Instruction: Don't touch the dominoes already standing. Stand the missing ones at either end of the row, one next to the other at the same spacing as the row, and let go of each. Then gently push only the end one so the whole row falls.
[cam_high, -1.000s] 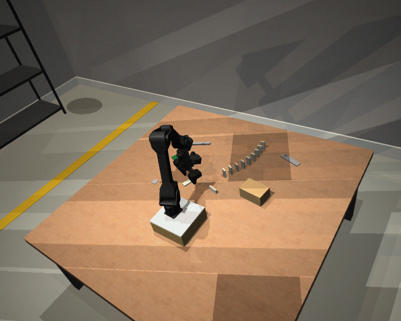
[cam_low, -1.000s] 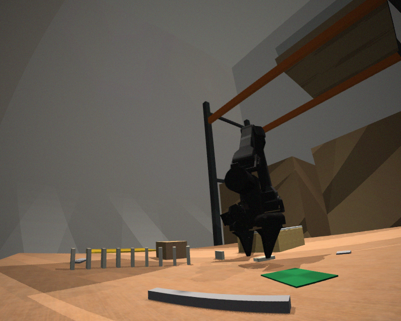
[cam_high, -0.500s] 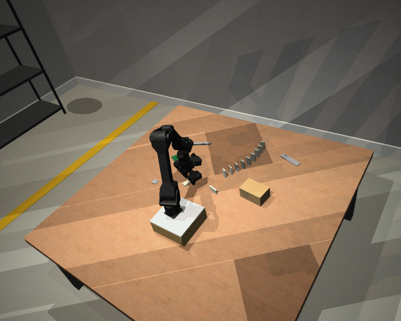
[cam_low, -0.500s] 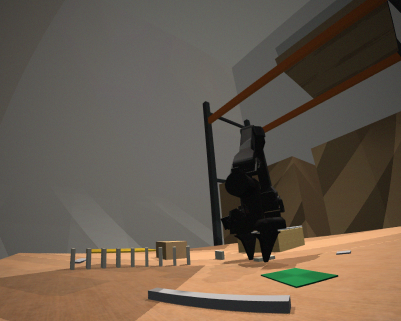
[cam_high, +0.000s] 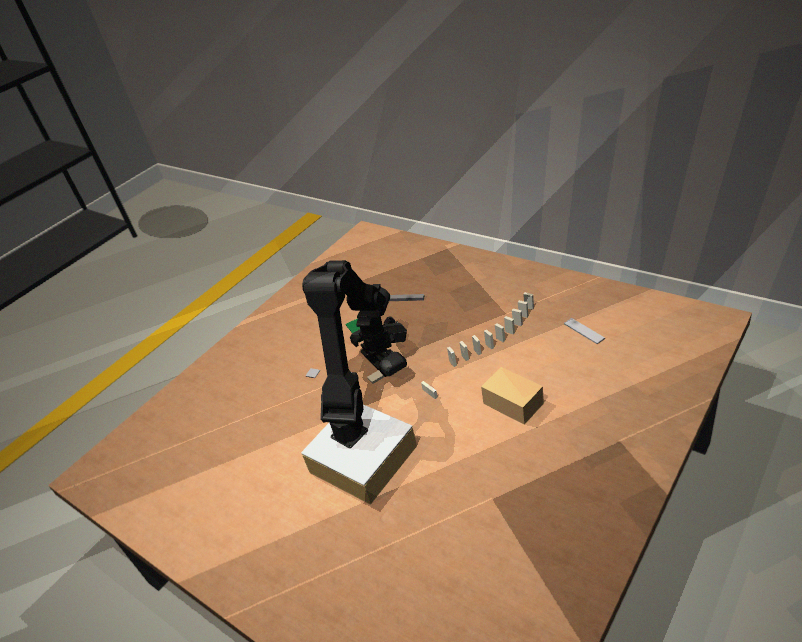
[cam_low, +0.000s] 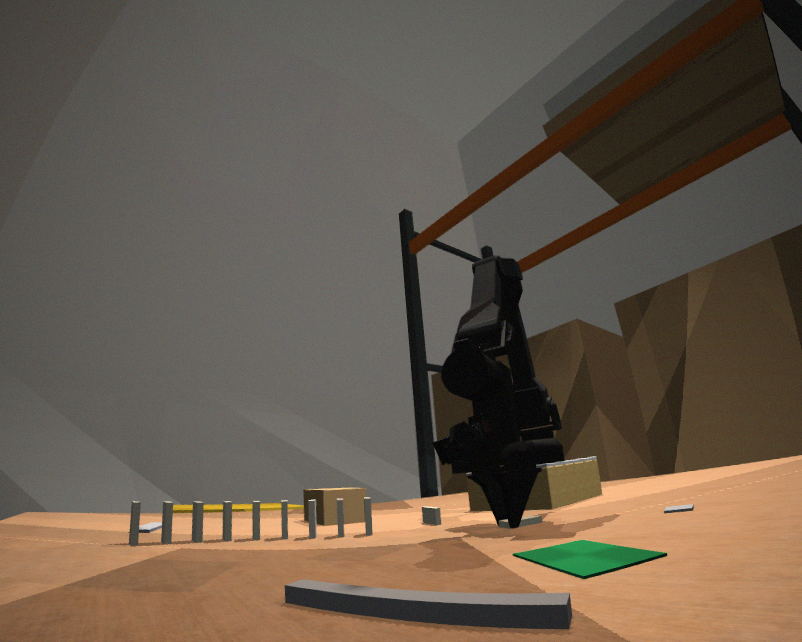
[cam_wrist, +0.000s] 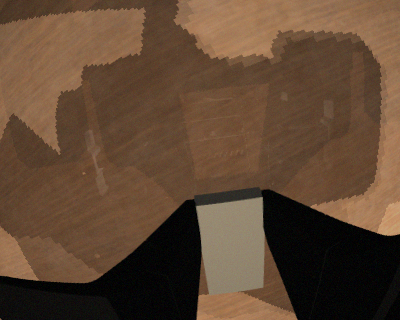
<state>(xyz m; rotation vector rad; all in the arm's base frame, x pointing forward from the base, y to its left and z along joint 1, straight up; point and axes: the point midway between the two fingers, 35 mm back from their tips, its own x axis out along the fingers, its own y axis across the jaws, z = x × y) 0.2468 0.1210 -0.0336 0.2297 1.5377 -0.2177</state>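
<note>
My gripper (cam_high: 383, 373) (cam_low: 506, 524) (cam_wrist: 228, 205) is low at the table, with its fingers closed against both long sides of a pale domino (cam_high: 375, 378) (cam_low: 532, 519) (cam_wrist: 232, 245) that lies flat. A second loose domino (cam_high: 429, 389) (cam_low: 431, 515) lies on its side between the gripper and the box. Several dominoes stand upright in a curved row, with one end domino (cam_high: 452, 356) (cam_low: 367, 516) nearest the gripper and the other end domino (cam_high: 529, 300) (cam_low: 135, 523) farthest off. The gripper is well apart from the row. The row is out of the wrist view.
A cardboard box (cam_high: 512, 394) (cam_low: 344, 506) stands near the row. A green square (cam_high: 352, 326) (cam_low: 588, 557) and a grey bar (cam_high: 409, 297) (cam_low: 428, 605) lie beyond the arm. A flat grey strip (cam_high: 583, 331) lies past the row, and a small tile (cam_high: 312, 372) (cam_low: 678, 508) lies beside the arm.
</note>
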